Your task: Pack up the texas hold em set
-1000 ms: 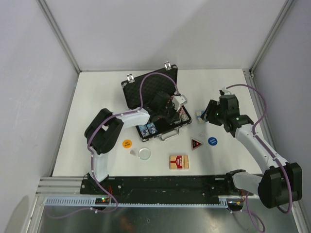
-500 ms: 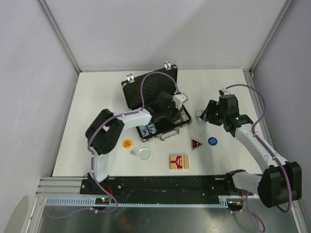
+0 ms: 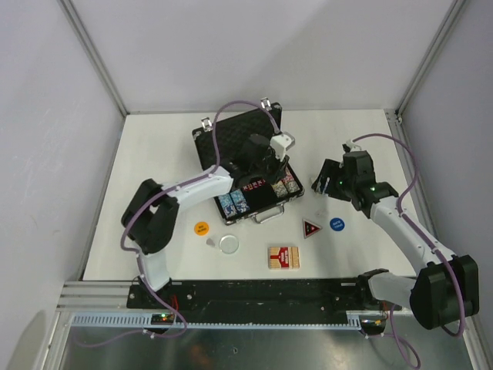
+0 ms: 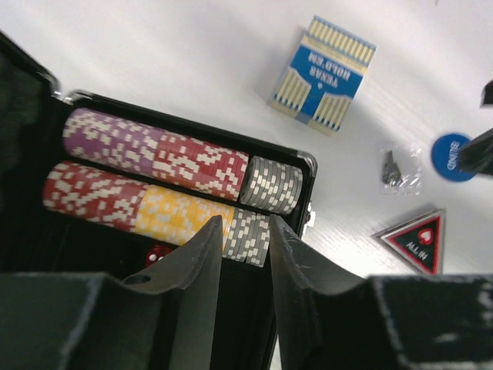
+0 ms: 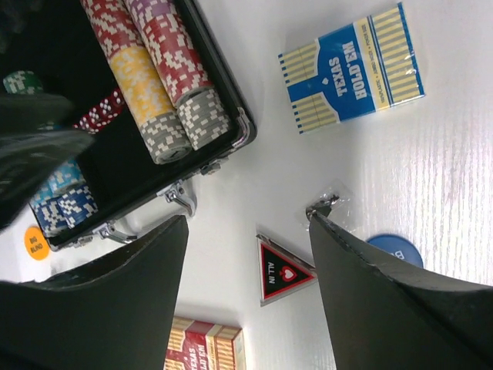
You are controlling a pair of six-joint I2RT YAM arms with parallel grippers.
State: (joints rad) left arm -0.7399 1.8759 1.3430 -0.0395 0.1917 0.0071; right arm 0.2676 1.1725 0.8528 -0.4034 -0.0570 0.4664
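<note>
The black silver-trimmed briefcase (image 3: 206, 146) lies open, with its foam lid at the back. Rows of poker chips (image 4: 154, 173) and red dice (image 4: 158, 253) sit in its tray. My left gripper (image 3: 264, 168) hovers over the tray, and its jaws (image 4: 245, 231) are slightly open and empty. My right gripper (image 3: 323, 183) is wide open and empty (image 5: 248, 223) above the table, right of the case. Below it are the blue card deck (image 5: 353, 68), the red triangle (image 5: 281, 271) and a small bag with keys (image 5: 327, 204). The red card deck (image 3: 284, 257) lies near the front.
A blue round button (image 3: 337, 224) lies right of the triangle. An orange button (image 3: 201, 228) and a clear round button (image 3: 229, 244) lie in front of the case, with a small white piece (image 3: 210, 242) between them. The case handle (image 5: 181, 196) faces the front.
My left gripper has lifted over the case, with its arm stretched out. My right gripper has shifted slightly left. The set pieces on the table have not moved.
</note>
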